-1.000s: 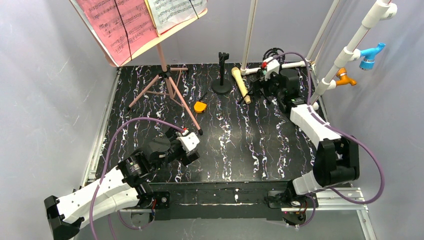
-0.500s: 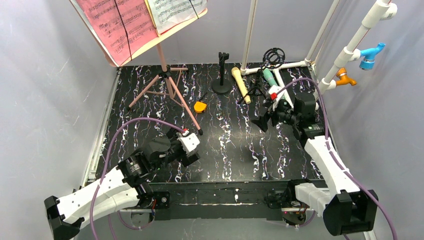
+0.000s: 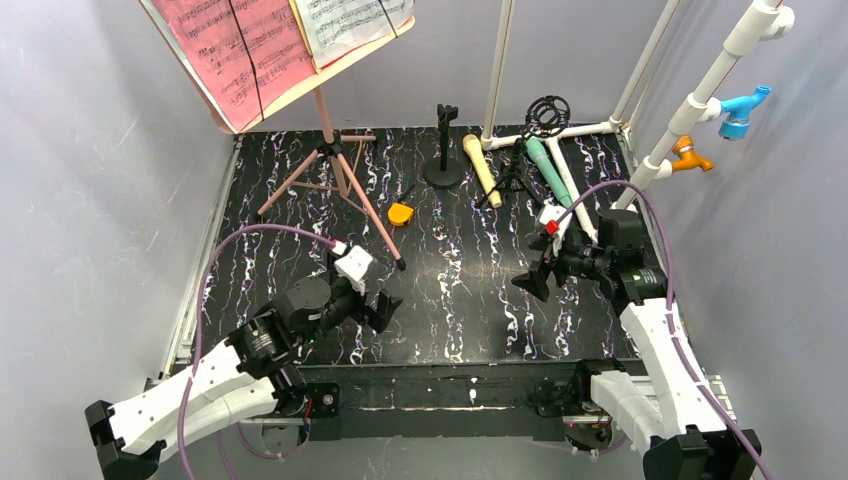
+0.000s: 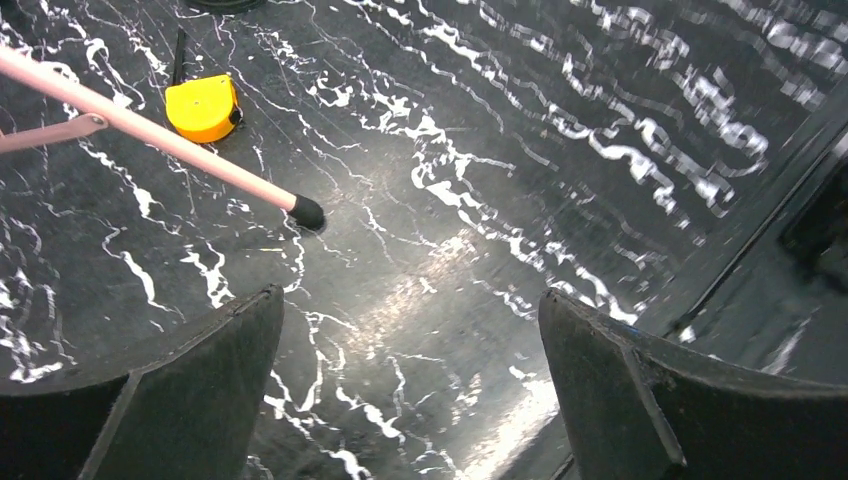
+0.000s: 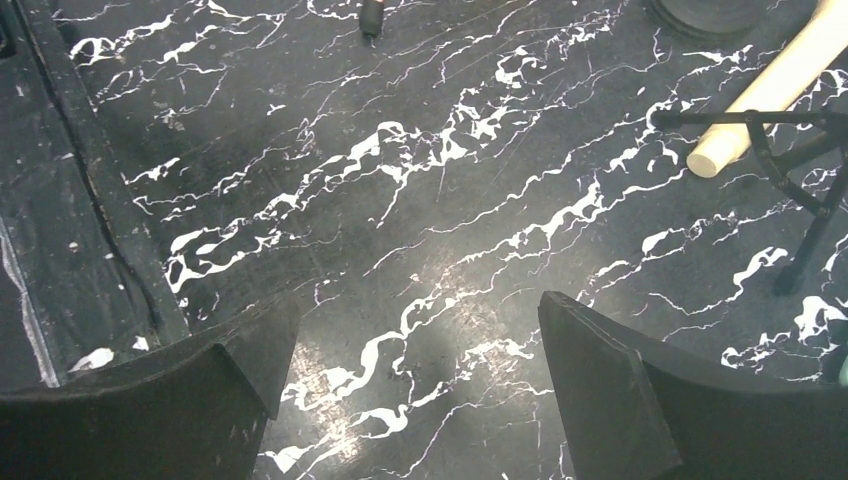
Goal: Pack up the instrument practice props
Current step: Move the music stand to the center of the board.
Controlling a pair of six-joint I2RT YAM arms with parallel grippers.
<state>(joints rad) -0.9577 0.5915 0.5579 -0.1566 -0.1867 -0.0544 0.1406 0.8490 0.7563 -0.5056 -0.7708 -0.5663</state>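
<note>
1. The left gripper (image 3: 380, 305) is hovering over the near-left part of the black marbled table (image 3: 460, 300), its jaws standing wide apart with nothing between them.
2. The right gripper (image 3: 532, 281) is hovering over the near-right part of the table, its jaws likewise spread wide and holding nothing.
3. The pink music board (image 3: 290, 100) is standing at the far-left corner on its pink tripod legs (image 3: 345, 185), carrying a pink sheet (image 3: 235, 50) and a white sheet (image 3: 345, 20).
4. In the left wrist view, 1 leg's black foot (image 4: 308, 212) is resting on the table ahead of the left fingers (image 4: 180, 390), near a small yellow object (image 4: 203, 107).
5. The beige microphone (image 3: 482, 170) is lying flat at the far edge, between a black round-base stand (image 3: 443, 150) and a small black tripod (image 3: 512, 180).
6. The teal microphone (image 3: 541, 156) is lying just right of that tripod, close to the white pipe frame (image 3: 712, 78).
</note>
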